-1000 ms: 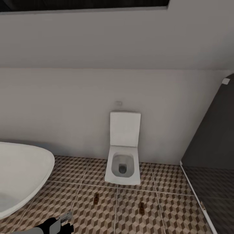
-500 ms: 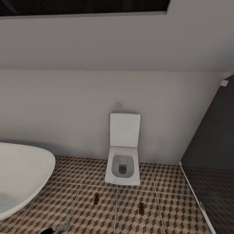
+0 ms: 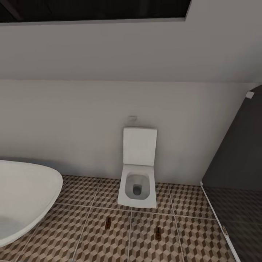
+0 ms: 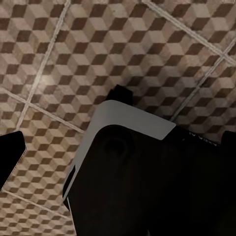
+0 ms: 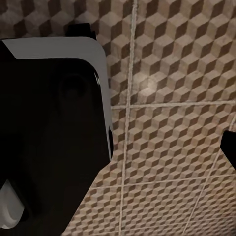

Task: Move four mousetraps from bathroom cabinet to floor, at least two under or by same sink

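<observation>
Head view | two mousetraps (image 3: 107,223) (image 3: 158,233) lie on bathroom floor (image 3: 203,233) at 6 o'clock of toilet (image 3: 137,189), long axes pointing away from me | my grippers' grip: cannot tell

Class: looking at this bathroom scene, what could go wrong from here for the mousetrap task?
1. Two mousetraps lie on the floor before the toilet, with no sink in sight, so the sink condition may go unmet.
2. They lie close ahead; driving forward could run over or push them.

No legible text, labels or signs.
</observation>
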Available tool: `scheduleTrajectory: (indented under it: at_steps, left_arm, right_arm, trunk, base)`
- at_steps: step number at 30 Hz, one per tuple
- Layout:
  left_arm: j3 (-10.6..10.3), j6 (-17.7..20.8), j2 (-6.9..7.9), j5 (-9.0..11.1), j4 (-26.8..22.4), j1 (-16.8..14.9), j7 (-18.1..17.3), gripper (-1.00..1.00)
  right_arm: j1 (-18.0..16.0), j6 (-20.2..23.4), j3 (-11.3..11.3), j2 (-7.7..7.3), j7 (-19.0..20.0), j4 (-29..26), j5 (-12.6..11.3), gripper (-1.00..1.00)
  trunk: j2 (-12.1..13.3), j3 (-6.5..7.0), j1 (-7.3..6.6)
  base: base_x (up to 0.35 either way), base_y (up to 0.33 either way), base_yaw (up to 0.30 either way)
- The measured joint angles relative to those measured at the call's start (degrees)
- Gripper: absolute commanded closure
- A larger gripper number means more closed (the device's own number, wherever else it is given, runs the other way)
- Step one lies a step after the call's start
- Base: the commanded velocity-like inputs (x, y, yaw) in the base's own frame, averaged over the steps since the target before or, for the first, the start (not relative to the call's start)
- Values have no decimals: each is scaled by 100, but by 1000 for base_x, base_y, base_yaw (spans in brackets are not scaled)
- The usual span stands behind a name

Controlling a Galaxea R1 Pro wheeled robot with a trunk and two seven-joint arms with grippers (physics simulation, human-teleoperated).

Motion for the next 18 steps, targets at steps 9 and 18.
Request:
scheduleTrajectory:
  at_steps: [9,18]
  left_arm:
    - [1,-209,9,2,14,113,0,-100]
    - [-1,-225,12,2,18,206,3,-100]
  right_arm:
    - [0,0,0,0,0,0,0,-100]
    - [0,0,0,0,0,0,0,-100]
  trunk:
    - [362,162,-198]
    - [723,324,-396]
  base:
    - [0,0,0]
    - [0,0,0]
